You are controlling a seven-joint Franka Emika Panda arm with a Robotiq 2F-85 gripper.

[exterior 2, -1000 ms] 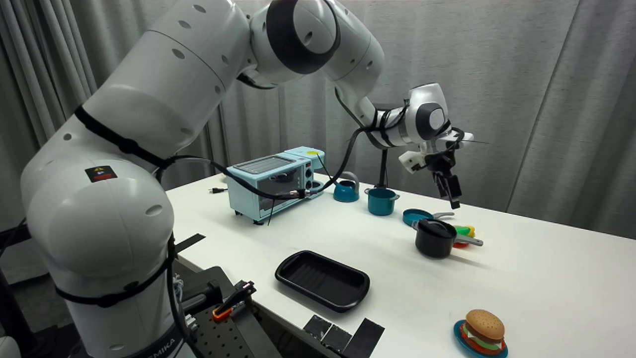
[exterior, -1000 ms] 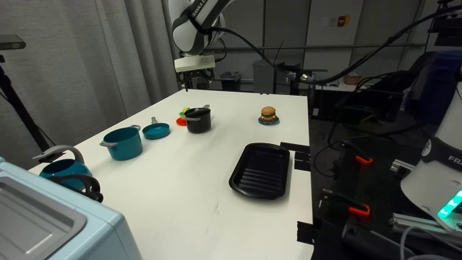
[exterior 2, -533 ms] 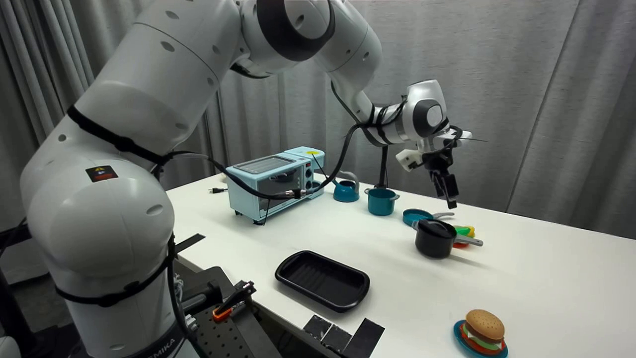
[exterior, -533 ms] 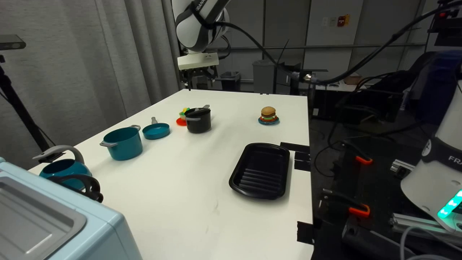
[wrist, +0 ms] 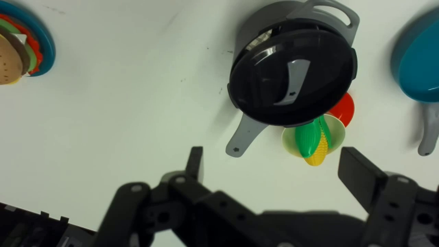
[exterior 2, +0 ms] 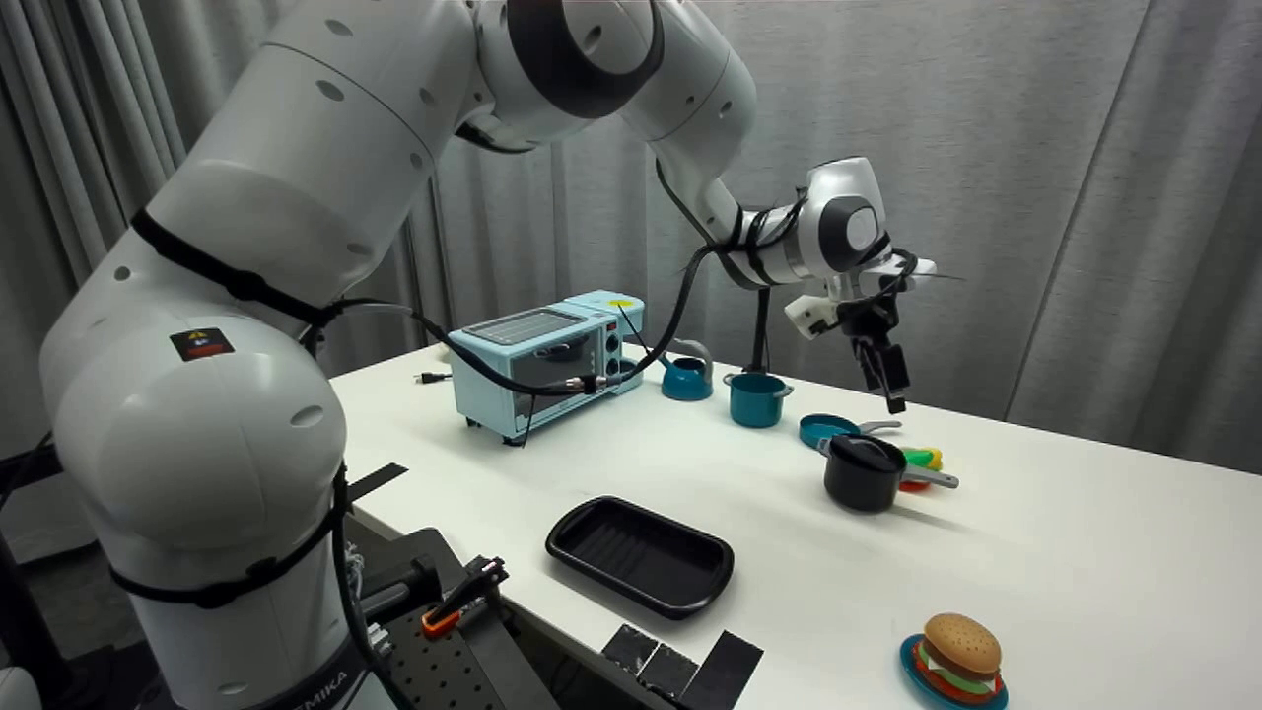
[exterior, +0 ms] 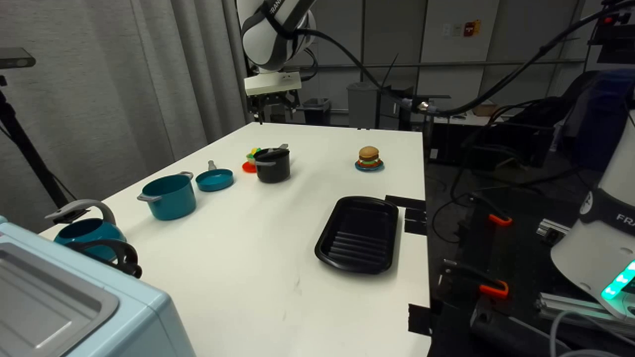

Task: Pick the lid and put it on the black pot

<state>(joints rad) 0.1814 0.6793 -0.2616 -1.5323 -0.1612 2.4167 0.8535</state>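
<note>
The black pot (wrist: 252, 25) stands upright on the table, with a long grey handle (wrist: 243, 137) and a grey loop handle. The pot is in both exterior views (exterior: 274, 169) (exterior 2: 856, 488). The glossy black lid (wrist: 260, 92), with a grey strip handle, lies on top of the pot. It sits off-centre and looks tilted, leaving a gap at the rim on its upper-left side in the wrist view. The lid also shows in an exterior view (exterior 2: 868, 453). My gripper (wrist: 271, 151) is open and empty, above the table beyond the pot, apart from pot and lid; it shows in an exterior view (exterior 2: 885, 385).
A bowl with toy corn (wrist: 315, 147) and a red dish (wrist: 344, 109) touch or nearly touch the pot's side. A teal pan (exterior 2: 828, 428), teal pot (exterior 2: 756, 399), kettle (exterior 2: 686, 379) and blue oven (exterior 2: 532, 365) line the back. A black pan (exterior 2: 641, 557) and burger (exterior 2: 961, 651) lie nearer.
The arm and gripper shifted slightly between one second and half a second ago, rightward in one picture and leftward in the other, then stayed nearly still. The pot and lid have not moved.
</note>
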